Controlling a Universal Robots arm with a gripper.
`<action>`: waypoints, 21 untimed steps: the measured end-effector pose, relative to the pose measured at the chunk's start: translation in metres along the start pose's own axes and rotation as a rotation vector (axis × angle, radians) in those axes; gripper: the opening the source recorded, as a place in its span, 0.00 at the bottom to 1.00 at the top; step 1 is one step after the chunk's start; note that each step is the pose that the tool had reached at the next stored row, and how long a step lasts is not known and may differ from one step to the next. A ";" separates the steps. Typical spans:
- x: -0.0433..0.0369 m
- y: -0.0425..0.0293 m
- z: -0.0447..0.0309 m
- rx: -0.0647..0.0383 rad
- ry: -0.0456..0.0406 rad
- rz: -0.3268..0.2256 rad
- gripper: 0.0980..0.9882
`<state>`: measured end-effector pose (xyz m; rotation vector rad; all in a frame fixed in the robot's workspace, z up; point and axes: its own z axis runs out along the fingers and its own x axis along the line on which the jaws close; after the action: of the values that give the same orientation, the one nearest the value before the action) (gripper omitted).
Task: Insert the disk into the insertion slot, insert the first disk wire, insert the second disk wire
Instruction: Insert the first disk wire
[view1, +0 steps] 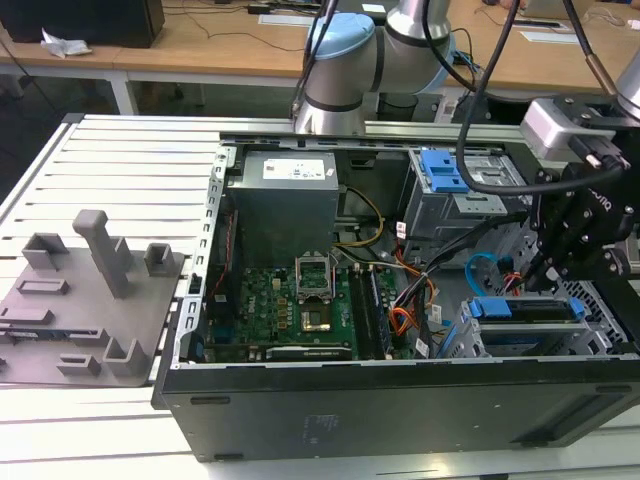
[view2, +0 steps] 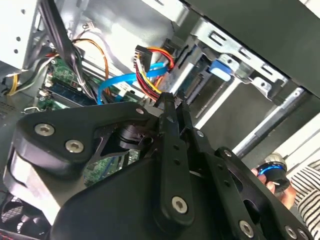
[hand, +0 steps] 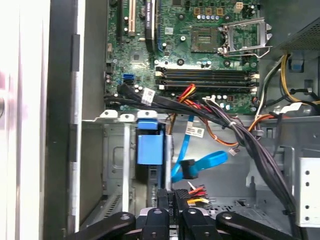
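The disk (view1: 528, 310), black in its blue carrier (hand: 149, 147), sits inside the insertion slot (view1: 470, 338), a grey perforated cage (hand: 114, 160) at the case's near corner on the exterior view's right. My gripper (view1: 548, 268) hangs over the disk's rear end. Its fingers (view2: 168, 107) are shut (hand: 171, 199) on the end of the first disk wire (view2: 150, 62), an orange, red and yellow bundle (hand: 196, 191). The second disk wire (hand: 207, 161), thin and light blue (view2: 120, 82), curls loose beside it (view1: 478, 268), its dark plug (hand: 188, 168) free.
A taller cage with a blue latch (view1: 445, 170) stands behind the slot. Motherboard (view1: 290, 300) and power supply (view1: 285, 200) fill the case's middle. Black cables (hand: 225, 122) cross above the disk. A grey fixture plate (view1: 90, 290) lies outside. A hand holds a blue-black knob (view2: 275, 175).
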<state>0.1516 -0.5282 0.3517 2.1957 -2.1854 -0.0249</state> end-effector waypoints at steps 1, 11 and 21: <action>0.0012 0.0000 0.0001 0.000 0.0002 0.000 0.08; 0.0054 -0.0108 0.0078 0.000 0.0001 0.000 0.08; 0.0070 -0.0155 0.0141 0.000 0.0005 0.000 0.08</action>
<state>0.1665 -0.5354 0.3372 2.1953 -2.1851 -0.0245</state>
